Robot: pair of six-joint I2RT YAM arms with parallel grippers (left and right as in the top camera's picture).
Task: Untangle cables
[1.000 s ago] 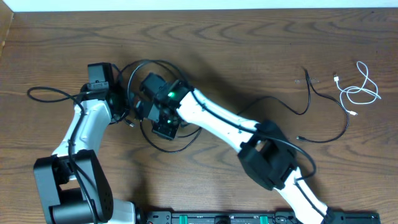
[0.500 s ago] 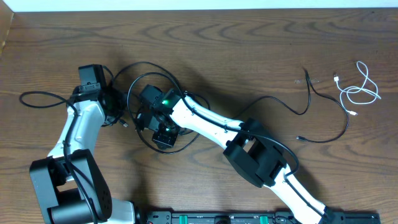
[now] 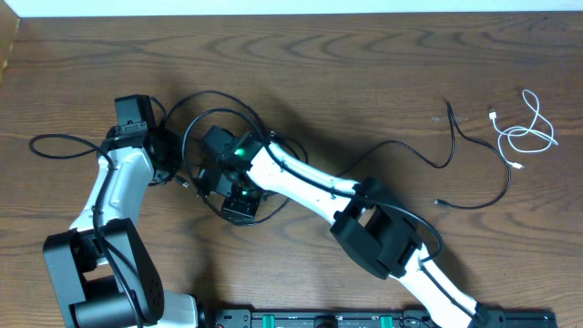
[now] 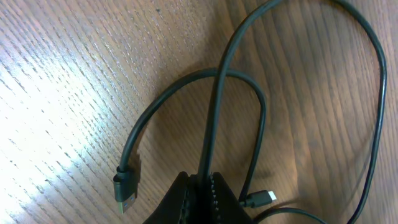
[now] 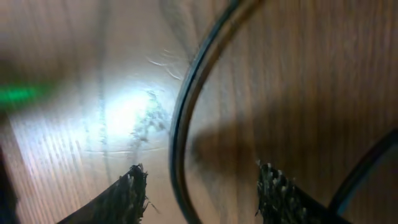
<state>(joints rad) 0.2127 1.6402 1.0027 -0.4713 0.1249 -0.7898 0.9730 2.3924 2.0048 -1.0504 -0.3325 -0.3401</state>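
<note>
- Noted left gripper (image 4: 200, 186) clamped tight on a black cable (image 4: 214, 106), pads pressed together with the cord pinched between them.
- Traced that held cable up and away from the fingertips, then round in a wide loop toward the right edge of the left wrist view.
- Logged a second, arched cord (image 4: 186, 84) crossing the held one just beyond the fingertips; cannot tell which lies on top.
- Found a flat plug (image 4: 124, 190) at the arch's left end, lying on the wood just beside the gripper, and a small plug (image 4: 264, 198) on the other side.
- Noted right gripper (image 5: 202, 177) with jaws apart, pads (image 5: 134, 186) standing either side of a blurred black strand (image 5: 180, 143), no pinch on it.
- Cannot tell whether that strand touches either pad.
- Seen from overhead: both grippers close together at the left of the table (image 3: 319, 55), inside the looped black tangle (image 3: 219, 94).
- Placed a loose black cord (image 3: 506, 175) right of centre, running left under the right arm toward the tangle.
- Placed the white cable (image 3: 528, 132) near the far right edge, coiled loosely, just beside that loose cord and clear of both arms.
</note>
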